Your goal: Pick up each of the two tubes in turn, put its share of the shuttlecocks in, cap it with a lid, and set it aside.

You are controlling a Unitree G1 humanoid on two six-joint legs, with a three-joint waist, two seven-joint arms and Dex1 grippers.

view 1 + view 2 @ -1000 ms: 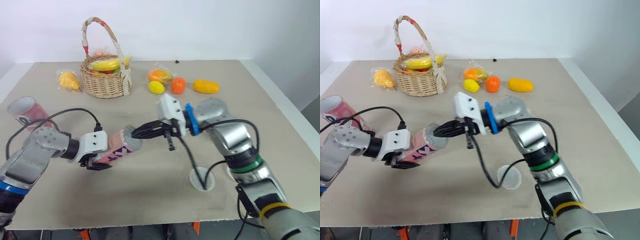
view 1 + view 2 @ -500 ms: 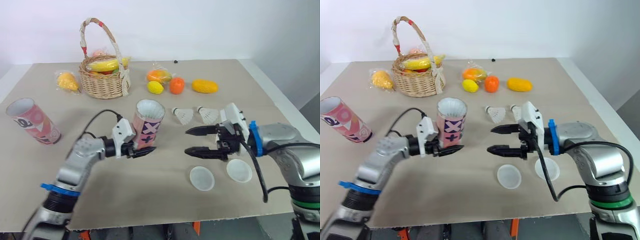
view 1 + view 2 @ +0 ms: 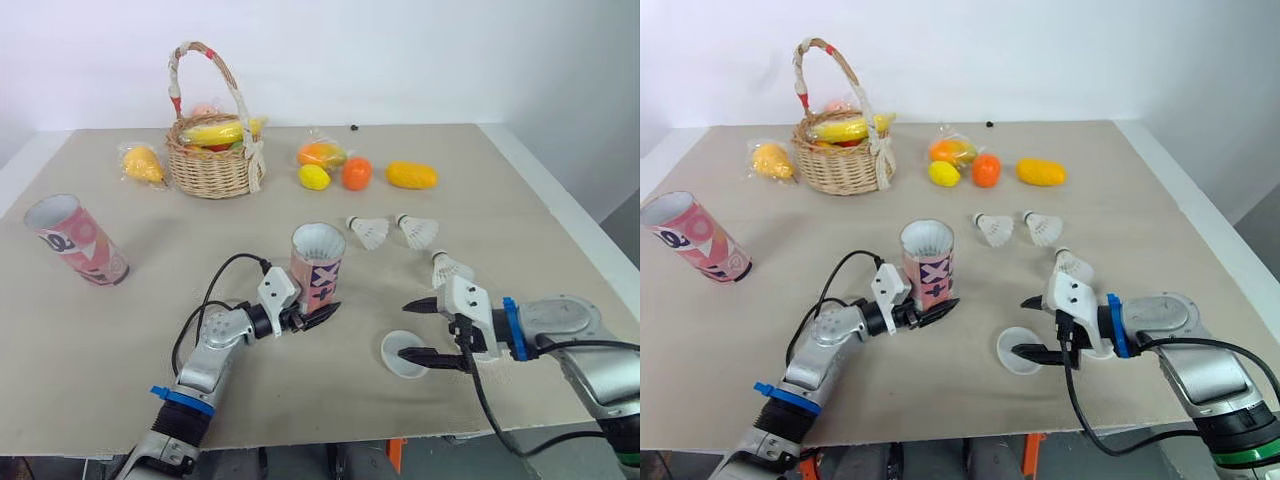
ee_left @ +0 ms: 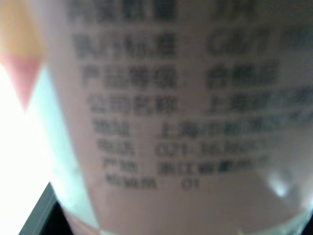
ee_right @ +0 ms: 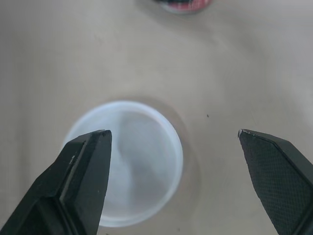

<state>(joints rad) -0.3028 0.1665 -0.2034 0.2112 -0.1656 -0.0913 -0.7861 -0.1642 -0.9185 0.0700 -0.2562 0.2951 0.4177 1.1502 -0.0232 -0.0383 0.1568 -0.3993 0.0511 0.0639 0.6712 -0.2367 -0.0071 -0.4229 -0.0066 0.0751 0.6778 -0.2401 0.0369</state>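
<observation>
While left pincer (image 3: 312, 313) grips tube (image 3: 317, 262), lid (image 3: 394, 345) flat

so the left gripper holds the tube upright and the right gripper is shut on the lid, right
No: the right gripper is open wide by the lid, not gripping it, as the right wrist view shows. The left gripper does hold the tube upright.
</observation>
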